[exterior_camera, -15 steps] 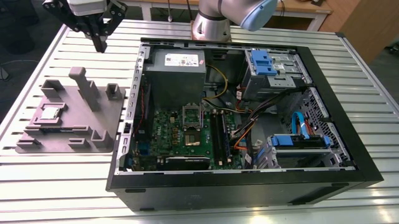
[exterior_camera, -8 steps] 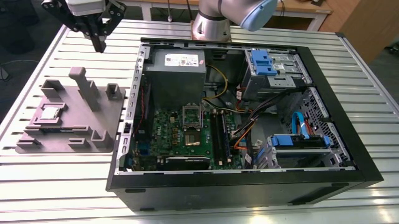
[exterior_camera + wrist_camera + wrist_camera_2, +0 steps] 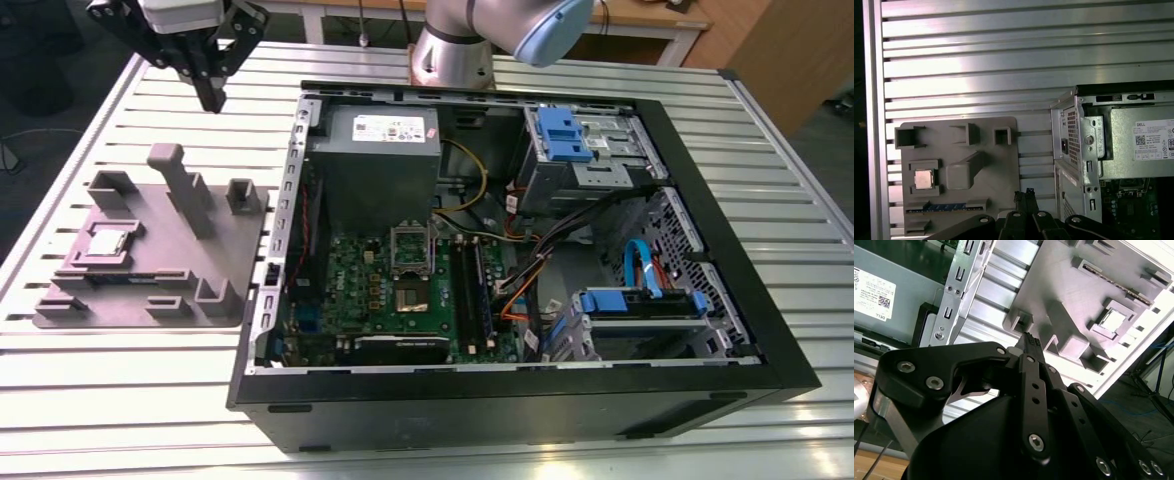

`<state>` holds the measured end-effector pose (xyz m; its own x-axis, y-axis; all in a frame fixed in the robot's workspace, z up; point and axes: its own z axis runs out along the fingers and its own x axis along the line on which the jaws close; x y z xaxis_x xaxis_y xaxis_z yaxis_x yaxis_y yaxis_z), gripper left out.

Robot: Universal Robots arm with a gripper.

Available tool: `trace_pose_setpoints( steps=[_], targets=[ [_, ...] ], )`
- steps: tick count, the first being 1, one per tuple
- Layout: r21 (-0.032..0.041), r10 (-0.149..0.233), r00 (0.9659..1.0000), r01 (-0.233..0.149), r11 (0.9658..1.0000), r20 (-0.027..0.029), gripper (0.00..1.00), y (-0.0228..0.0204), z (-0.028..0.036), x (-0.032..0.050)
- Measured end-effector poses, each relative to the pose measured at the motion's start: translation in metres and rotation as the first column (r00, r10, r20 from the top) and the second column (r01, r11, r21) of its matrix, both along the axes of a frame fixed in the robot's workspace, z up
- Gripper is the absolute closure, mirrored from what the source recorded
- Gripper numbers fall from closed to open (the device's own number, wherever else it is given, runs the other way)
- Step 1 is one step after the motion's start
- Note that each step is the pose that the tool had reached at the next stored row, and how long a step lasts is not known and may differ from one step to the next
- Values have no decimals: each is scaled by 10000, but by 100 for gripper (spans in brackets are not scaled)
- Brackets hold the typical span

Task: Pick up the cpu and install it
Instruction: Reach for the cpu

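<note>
Counting first, we find one small flat square cpu with a silvery-grey metal top point(image 3: 108, 241), one flat grey plastic fixture plate point(image 3: 240, 255), one open black computer case point(image 3: 534, 405) and one black two-fingered gripper point(image 3: 211, 98). Inside the case lie one green motherboard point(image 3: 374, 280) and two blue plastic drive brackets point(image 3: 561, 130).

The cpu rests flat in a square pocket of the plate, and one tall grey post point(image 3: 180, 185) stands on the plate near that pocket.

The plate sits on the ribbed aluminium table point(image 3: 134, 400), at the exterior view's left of the case. It is near the case wall but apart from it, with a strip of bare slats between them. Bare slats also border the plate's other edges.

The gripper hangs over the table past the plate's edge farthest from the exterior camera, near the case's corner and well apart from the cpu. Its fingertips meet with no gap we can make out, and we see nothing between them.
</note>
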<state>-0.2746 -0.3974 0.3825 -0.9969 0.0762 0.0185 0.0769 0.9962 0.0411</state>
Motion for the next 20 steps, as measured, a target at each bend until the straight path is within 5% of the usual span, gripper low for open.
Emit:
trace_pose_setpoints(
  steps=[20],
  targets=[
    [-1, 0, 10000, 0, 10000, -1, 90, 0, -8, -48]
  ],
)
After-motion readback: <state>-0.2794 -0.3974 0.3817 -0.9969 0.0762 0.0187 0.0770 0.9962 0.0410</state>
